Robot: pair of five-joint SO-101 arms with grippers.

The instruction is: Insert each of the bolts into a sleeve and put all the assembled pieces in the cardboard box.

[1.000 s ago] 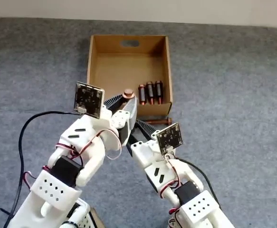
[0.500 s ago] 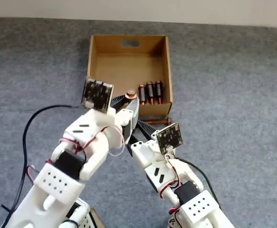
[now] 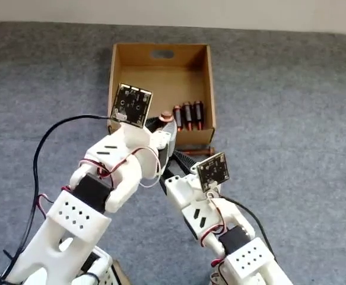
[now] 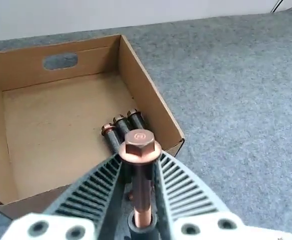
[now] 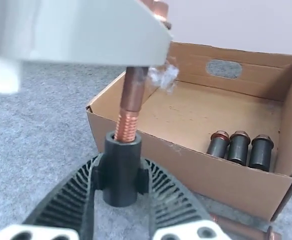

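High view: the cardboard box [image 3: 149, 89] holds 3 assembled pieces [image 3: 187, 115] side by side by its right wall, and a loose bolt [image 3: 194, 152] lies on the carpet [image 3: 291, 119] just outside the near wall.

Left wrist view: the left gripper [image 4: 138, 160] clamps a copper bolt [image 4: 141, 145] upright (hex head up) over the box's near edge.

Right wrist view: the right gripper [image 5: 120, 172] clasps a black sleeve [image 5: 119, 160] — the copper bolt's threaded end meets its mouth.
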